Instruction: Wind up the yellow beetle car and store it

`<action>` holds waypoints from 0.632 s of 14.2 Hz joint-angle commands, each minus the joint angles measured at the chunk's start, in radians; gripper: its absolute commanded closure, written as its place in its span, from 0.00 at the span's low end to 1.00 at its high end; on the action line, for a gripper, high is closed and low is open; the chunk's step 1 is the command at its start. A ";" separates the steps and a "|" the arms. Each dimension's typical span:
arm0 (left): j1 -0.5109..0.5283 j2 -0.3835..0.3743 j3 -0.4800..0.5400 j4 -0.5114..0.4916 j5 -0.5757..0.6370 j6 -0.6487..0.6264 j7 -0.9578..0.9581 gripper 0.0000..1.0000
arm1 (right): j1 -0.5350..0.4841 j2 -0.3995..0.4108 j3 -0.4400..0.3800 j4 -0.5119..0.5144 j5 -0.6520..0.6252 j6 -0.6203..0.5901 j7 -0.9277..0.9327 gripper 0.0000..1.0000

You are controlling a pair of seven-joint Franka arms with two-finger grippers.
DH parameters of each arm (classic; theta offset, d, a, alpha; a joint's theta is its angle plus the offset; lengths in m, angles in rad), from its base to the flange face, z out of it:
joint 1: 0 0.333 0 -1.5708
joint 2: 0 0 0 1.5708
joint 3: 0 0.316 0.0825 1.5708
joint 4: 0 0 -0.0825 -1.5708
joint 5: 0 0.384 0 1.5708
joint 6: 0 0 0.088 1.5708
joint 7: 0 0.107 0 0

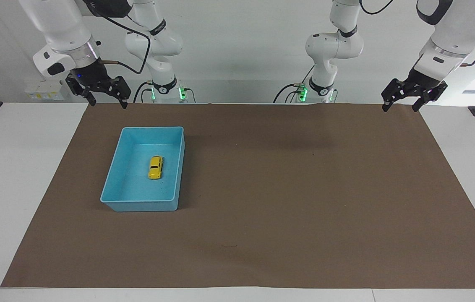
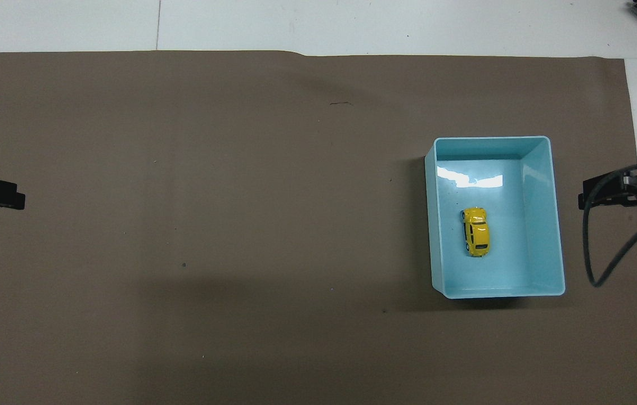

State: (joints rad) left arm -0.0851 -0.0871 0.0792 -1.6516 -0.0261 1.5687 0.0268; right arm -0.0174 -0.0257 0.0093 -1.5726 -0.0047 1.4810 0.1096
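Both grippers empty, fingers spread: right gripper (image 1: 104, 95) high near bin's robot-side corner, left gripper (image 1: 403, 100) waiting. Yellow beetle car (image 1: 155, 167) sits inside blue bin (image 1: 111, 197). Judgement: stored; best retreat straight up, clear of rim.

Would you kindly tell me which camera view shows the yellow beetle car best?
The overhead view: the yellow beetle car appears larger, showing roof and windows, inside the blue bin. The facing view shows it smaller, aslant, in the bin.
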 commanded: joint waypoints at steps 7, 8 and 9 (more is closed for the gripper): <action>0.013 0.001 -0.009 0.019 0.017 -0.027 -0.008 0.00 | -0.010 0.007 0.006 -0.004 0.023 0.022 0.018 0.00; 0.013 0.001 -0.009 0.019 0.017 -0.027 -0.008 0.00 | -0.010 0.006 0.006 -0.006 0.023 0.022 0.013 0.00; 0.013 0.001 -0.009 0.019 0.017 -0.027 -0.010 0.00 | -0.010 0.004 0.008 -0.006 0.023 0.021 0.010 0.00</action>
State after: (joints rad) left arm -0.0851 -0.0871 0.0792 -1.6516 -0.0261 1.5687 0.0266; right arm -0.0174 -0.0164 0.0093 -1.5727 -0.0047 1.4904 0.1097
